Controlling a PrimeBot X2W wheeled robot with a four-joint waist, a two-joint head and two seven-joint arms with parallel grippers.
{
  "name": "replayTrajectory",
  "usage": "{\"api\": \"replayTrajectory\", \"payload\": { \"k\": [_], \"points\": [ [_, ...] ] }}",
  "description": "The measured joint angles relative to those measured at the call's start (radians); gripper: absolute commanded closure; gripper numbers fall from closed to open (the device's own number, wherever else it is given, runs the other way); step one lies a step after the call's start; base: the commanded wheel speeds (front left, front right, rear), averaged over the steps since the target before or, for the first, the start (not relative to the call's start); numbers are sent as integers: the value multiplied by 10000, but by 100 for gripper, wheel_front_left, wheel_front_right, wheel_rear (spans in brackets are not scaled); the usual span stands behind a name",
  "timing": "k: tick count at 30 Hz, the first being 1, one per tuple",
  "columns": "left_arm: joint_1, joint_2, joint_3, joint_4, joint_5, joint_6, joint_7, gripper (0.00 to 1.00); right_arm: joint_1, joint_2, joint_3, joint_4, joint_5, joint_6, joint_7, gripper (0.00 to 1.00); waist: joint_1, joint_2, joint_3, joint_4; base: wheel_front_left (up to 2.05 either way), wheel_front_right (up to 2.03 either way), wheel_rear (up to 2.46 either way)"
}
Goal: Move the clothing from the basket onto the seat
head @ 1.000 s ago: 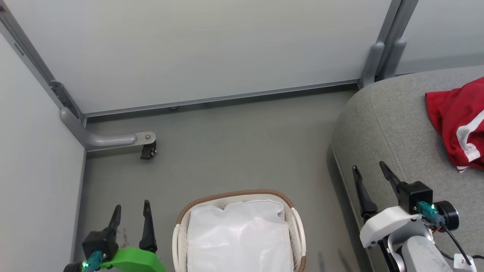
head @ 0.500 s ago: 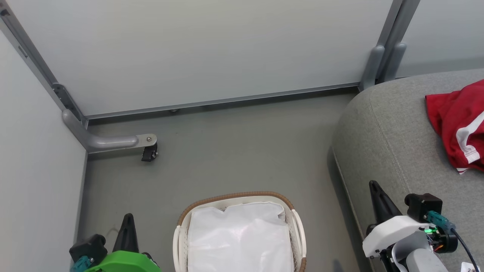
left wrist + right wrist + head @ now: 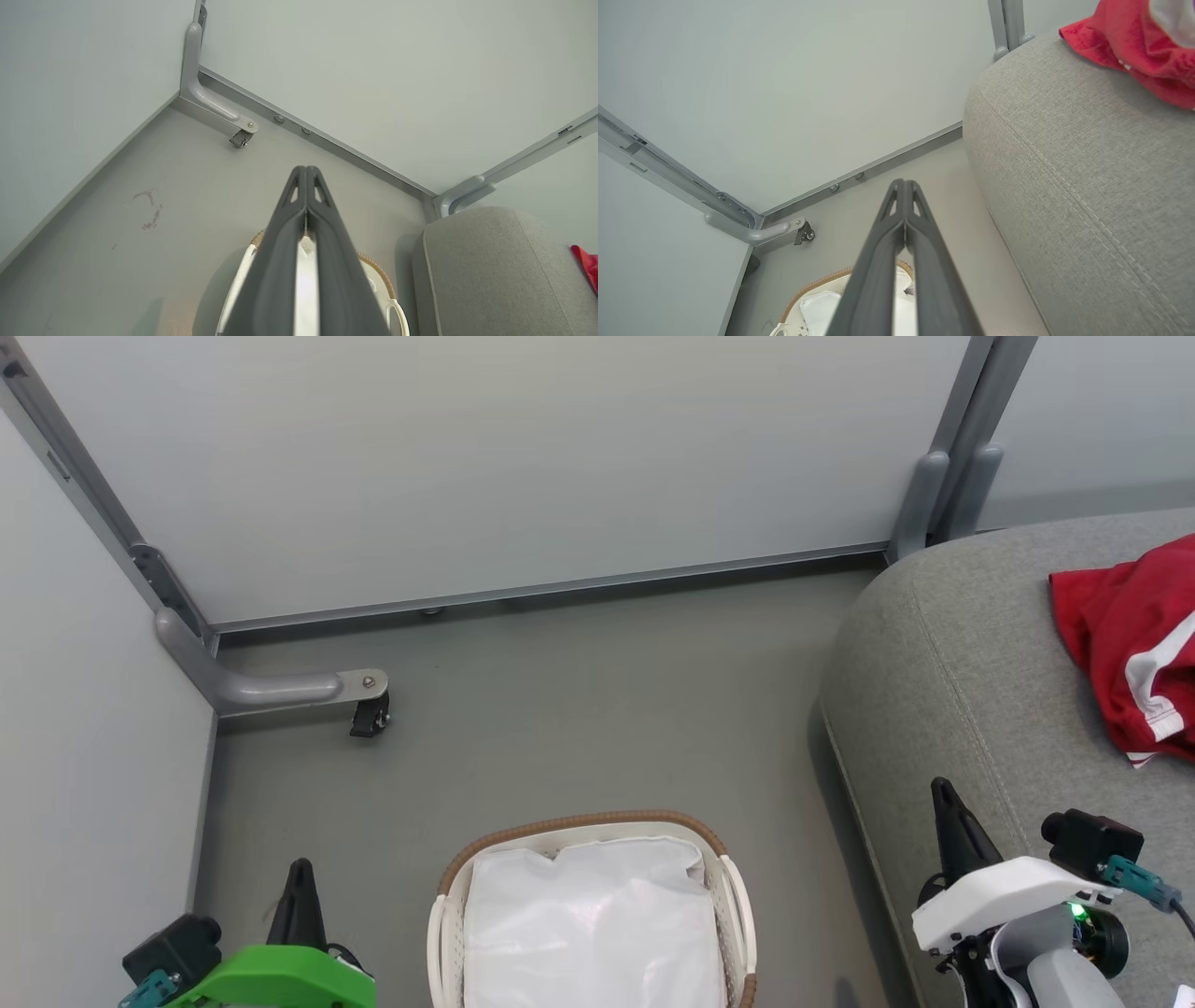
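Observation:
The red clothing [image 3: 1130,644] with a white stripe lies on the grey seat [image 3: 952,672] at the right edge of the head view, and it shows as red clothing [image 3: 1134,42] on the seat [image 3: 1087,177] in the right wrist view. The white basket [image 3: 446,905] with a brown rim stands on the floor at bottom centre; inside it I see a white liner [image 3: 593,924]. My left gripper [image 3: 300,873] is shut and empty, left of the basket. My right gripper [image 3: 941,791] is shut and empty over the seat's front edge. Both wrist views show the fingers pressed together: left gripper [image 3: 306,169], right gripper [image 3: 903,182].
Pale partition walls close the space at the back and left, with a grey foot and castor [image 3: 369,714] on the floor at the left. A grey post [image 3: 934,495] stands behind the seat's corner. Bare grey floor [image 3: 579,709] lies between the basket and the back wall.
Both grippers have closed from open to shut and have drawn back toward the bottom of the head view. The view itself has shifted slightly.

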Motion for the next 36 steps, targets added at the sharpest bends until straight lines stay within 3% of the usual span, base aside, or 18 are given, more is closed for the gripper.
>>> {"api": "replayTrajectory", "payload": {
  "k": [36],
  "points": [
    [-292,4,660,-652,-4314,-314,1227,100,81,-35,-405,-683,5026,-2,1200,100,0,0,-102,11,0,0,0]
  ]
}}
